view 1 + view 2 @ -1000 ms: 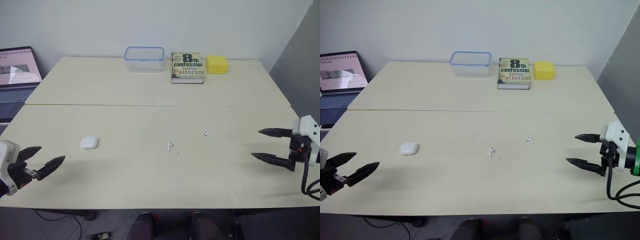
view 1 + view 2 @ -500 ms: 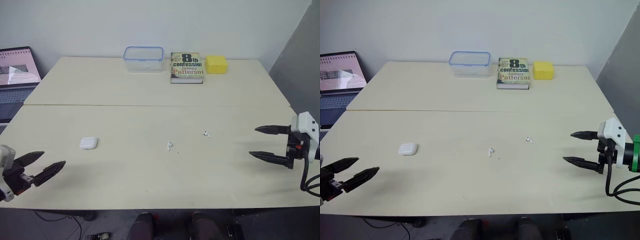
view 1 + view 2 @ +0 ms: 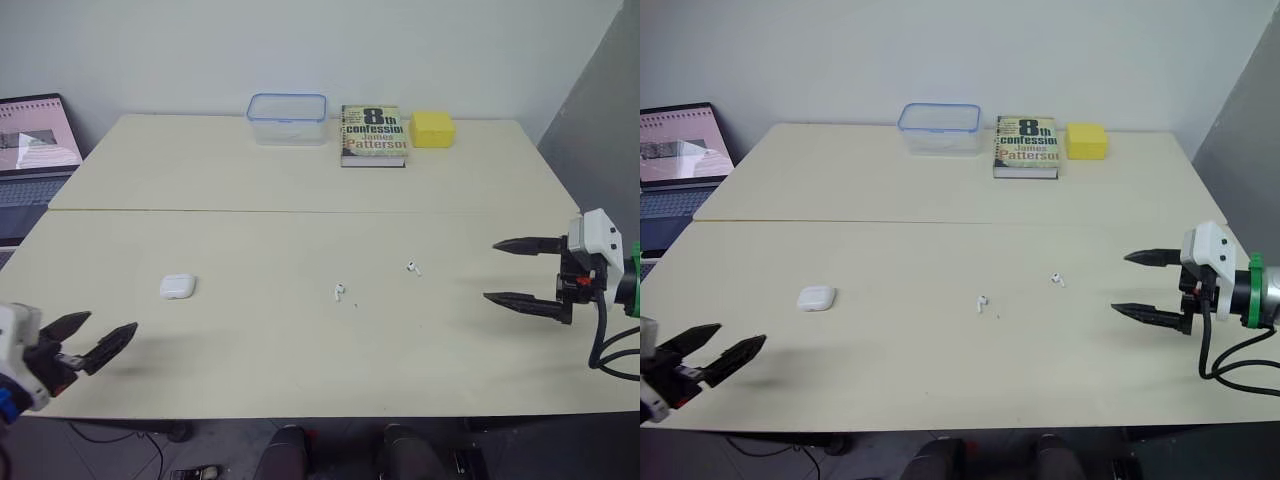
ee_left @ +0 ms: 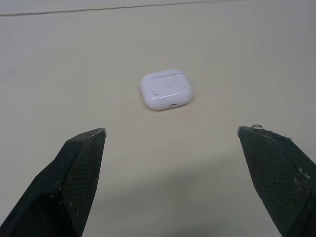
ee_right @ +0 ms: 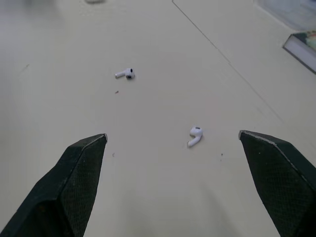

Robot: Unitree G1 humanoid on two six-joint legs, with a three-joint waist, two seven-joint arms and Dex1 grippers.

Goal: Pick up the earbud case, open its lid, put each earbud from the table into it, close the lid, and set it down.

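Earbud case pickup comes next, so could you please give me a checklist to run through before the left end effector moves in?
1. Left end effector open: ok.
2. Small white rounded plastic earbud case centred ahead of it: ok.
3. Case lid shut: ok.
4. Middle white plastic earbud and right-hand white plastic earbud lying on the pale wooden table: ok.
5. Right end effector open, clear of both earbuds: ok.
6. Case hinge side: cannot tell.
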